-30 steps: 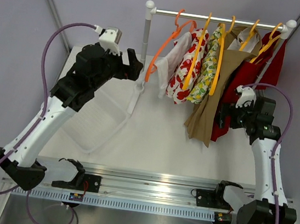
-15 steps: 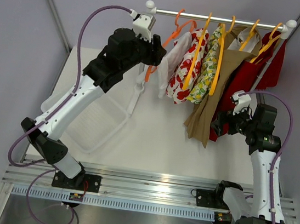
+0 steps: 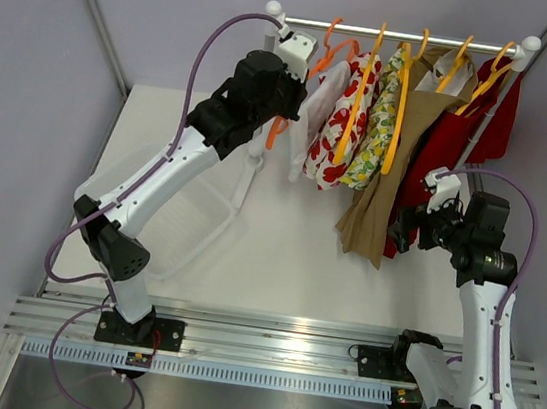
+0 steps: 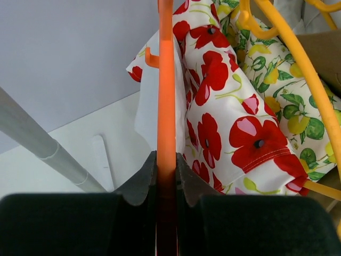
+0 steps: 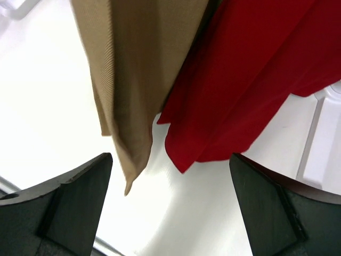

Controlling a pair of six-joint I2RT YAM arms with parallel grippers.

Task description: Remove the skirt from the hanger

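The left gripper [image 4: 166, 170] is pinching the orange hanger [image 4: 165, 96] tight, with the poppy skirt [image 4: 224, 106] hanging just ahead and to its right (soft, light, limp cloth, probably best taken by a bunched fold), while the right gripper [image 5: 170, 160] is gaping wide, holding nothing.

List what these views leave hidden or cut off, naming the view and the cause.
- Left wrist: the orange hanger's lower end, hidden between the left gripper's fingers.
- Right wrist: tops of the tan garment and red garment, cut off by the upper edge.
- Top external: left gripper's fingertips, too small and dark.
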